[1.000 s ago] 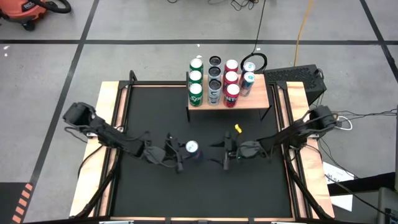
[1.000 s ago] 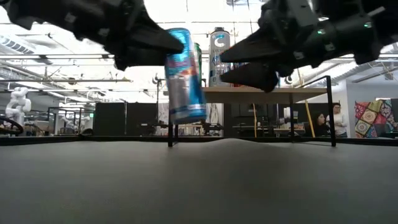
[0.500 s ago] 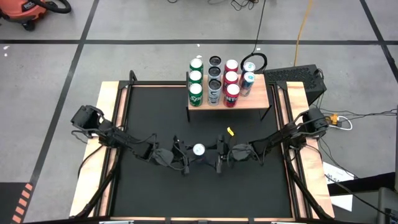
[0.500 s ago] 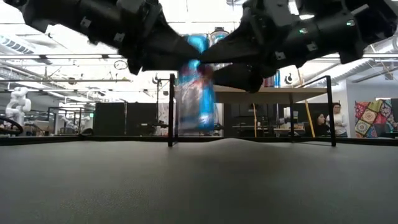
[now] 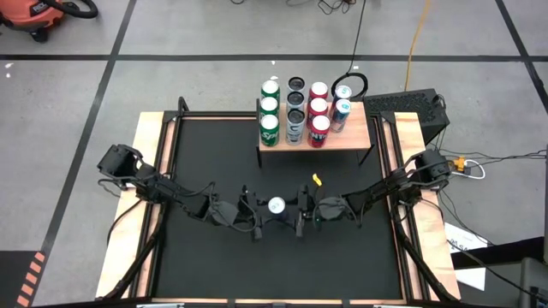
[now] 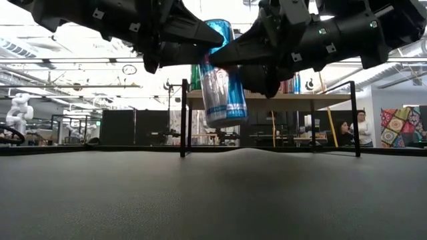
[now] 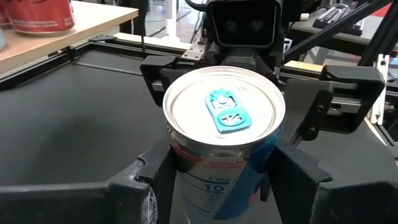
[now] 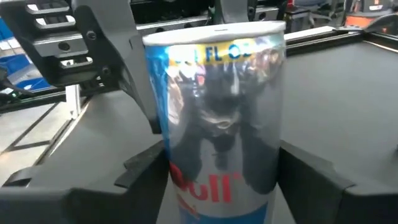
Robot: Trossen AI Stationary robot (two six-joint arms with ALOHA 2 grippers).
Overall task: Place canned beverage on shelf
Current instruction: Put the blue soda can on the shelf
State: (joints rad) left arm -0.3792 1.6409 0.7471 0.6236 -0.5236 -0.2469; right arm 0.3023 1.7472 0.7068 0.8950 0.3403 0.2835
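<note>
Both grippers, left (image 5: 259, 220) and right (image 5: 298, 217), are clasping one blue-and-silver can (image 5: 276, 205) above the black mat (image 5: 205, 154), near the shelf (image 5: 351, 139), which is carrying eleven cans in four rows.

Can (image 5: 276, 205) between both pincers — mid-mat

A: From above, the can (image 5: 276, 205) shows only its lid; both grippers' fingertips are hidden beside it.

B: And from table height?

A: The arms are cut off by the top edge, and the can covers part of the shelf (image 6: 313, 97).

B: The wrist views?

A: The can's lower body is cropped; its small print is unreadable.
</note>
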